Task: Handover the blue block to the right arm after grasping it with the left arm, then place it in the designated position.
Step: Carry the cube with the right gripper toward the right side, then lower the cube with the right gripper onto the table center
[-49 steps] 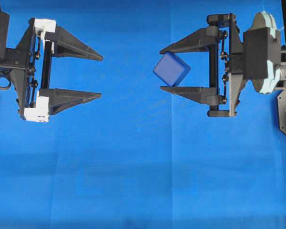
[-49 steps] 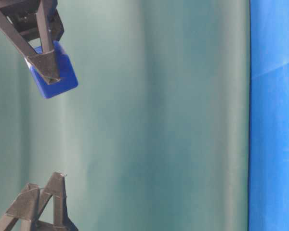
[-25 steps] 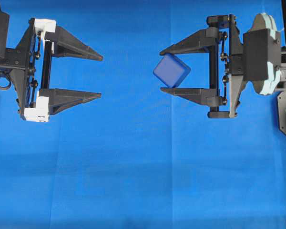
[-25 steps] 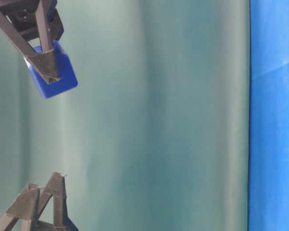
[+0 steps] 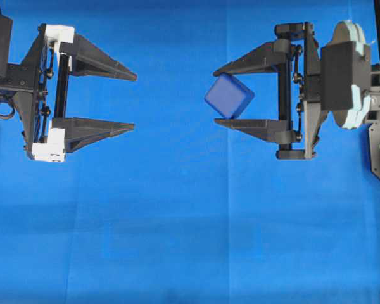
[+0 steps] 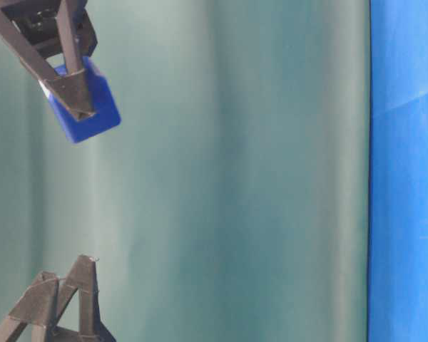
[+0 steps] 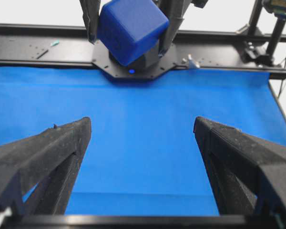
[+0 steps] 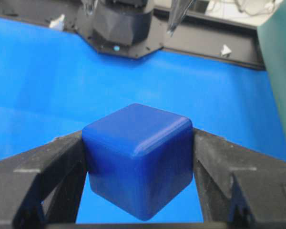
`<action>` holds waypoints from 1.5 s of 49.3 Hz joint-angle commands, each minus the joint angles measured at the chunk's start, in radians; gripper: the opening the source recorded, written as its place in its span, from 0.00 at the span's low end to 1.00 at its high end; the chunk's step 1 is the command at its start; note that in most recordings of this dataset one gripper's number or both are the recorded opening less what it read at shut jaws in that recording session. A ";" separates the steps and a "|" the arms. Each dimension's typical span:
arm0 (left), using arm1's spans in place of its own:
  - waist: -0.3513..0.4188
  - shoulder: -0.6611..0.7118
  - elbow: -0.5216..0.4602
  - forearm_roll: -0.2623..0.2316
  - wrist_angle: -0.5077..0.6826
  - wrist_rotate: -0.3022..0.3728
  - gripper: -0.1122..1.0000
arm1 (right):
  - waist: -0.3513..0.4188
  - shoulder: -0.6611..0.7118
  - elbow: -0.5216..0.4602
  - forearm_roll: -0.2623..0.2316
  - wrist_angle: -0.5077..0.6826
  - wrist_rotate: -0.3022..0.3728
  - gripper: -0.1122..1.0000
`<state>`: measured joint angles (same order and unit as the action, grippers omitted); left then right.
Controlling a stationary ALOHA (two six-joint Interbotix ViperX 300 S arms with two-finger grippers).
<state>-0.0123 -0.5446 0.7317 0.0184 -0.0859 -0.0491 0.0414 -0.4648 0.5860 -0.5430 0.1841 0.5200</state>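
Blue block (image 5: pixel 229 96): dark, glossy, round-edged cube

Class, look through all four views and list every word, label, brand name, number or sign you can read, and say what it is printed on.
No text can be read in any view.
The blue block, held in the right gripper: no legible mark on the faces shown.
The left gripper, open and apart from the block: no lettering on its white blocks.
The blue cloth: plain.
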 commanded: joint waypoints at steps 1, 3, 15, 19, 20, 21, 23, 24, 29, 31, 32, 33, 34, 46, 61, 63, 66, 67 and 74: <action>-0.002 -0.021 -0.012 0.000 -0.005 0.002 0.94 | 0.012 -0.012 -0.020 0.006 0.021 0.003 0.61; -0.002 -0.018 -0.014 0.000 -0.006 0.002 0.94 | 0.017 -0.011 -0.021 0.012 0.037 0.003 0.61; -0.002 -0.017 -0.014 0.000 -0.005 0.002 0.94 | 0.048 -0.005 -0.025 0.072 0.150 0.002 0.61; -0.002 -0.017 -0.015 0.000 -0.005 0.002 0.94 | 0.061 -0.003 -0.025 0.094 0.178 -0.002 0.61; -0.002 -0.017 -0.015 0.000 -0.005 0.000 0.94 | 0.064 -0.003 -0.025 0.100 0.186 -0.002 0.61; -0.002 -0.017 -0.015 0.000 -0.005 0.002 0.94 | 0.066 -0.003 -0.023 0.106 0.190 -0.003 0.61; -0.002 -0.017 -0.015 0.000 -0.005 0.002 0.94 | 0.072 -0.003 -0.025 0.117 0.202 -0.005 0.61; -0.002 -0.015 -0.015 0.000 -0.005 0.002 0.94 | 0.075 -0.003 -0.025 0.123 0.210 -0.003 0.61; -0.002 -0.015 -0.015 0.000 -0.006 0.002 0.94 | 0.080 -0.003 -0.023 0.147 0.253 -0.005 0.61; -0.002 -0.015 -0.014 0.000 -0.005 0.002 0.94 | 0.081 -0.003 -0.023 0.158 0.268 -0.003 0.61; -0.002 -0.015 -0.014 0.000 -0.005 0.002 0.94 | 0.081 -0.003 -0.023 0.163 0.275 -0.005 0.61; -0.002 -0.015 -0.015 0.000 -0.005 0.002 0.94 | 0.081 -0.003 -0.023 0.167 0.279 -0.005 0.61; -0.002 -0.015 -0.014 0.000 -0.005 0.000 0.94 | 0.081 -0.003 -0.023 0.173 0.284 -0.005 0.61; -0.002 -0.015 -0.015 0.000 -0.005 0.000 0.94 | 0.087 -0.003 -0.023 0.192 0.313 -0.005 0.61; -0.002 -0.015 -0.015 0.000 -0.005 0.000 0.94 | 0.087 -0.003 -0.025 0.192 0.313 -0.008 0.61; -0.002 -0.015 -0.015 0.000 -0.005 0.000 0.94 | 0.086 -0.002 -0.023 0.192 0.311 -0.008 0.61; -0.002 -0.015 -0.015 0.000 -0.005 0.000 0.94 | 0.086 0.006 -0.023 0.192 0.311 -0.008 0.61; -0.002 -0.015 -0.015 0.000 -0.006 0.000 0.94 | 0.086 0.008 -0.023 0.192 0.311 -0.006 0.61; -0.002 -0.015 -0.015 0.000 -0.005 0.000 0.94 | 0.086 0.060 -0.023 0.192 0.291 0.002 0.61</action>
<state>-0.0138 -0.5461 0.7317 0.0184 -0.0859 -0.0491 0.1258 -0.4218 0.5860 -0.3528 0.4955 0.5185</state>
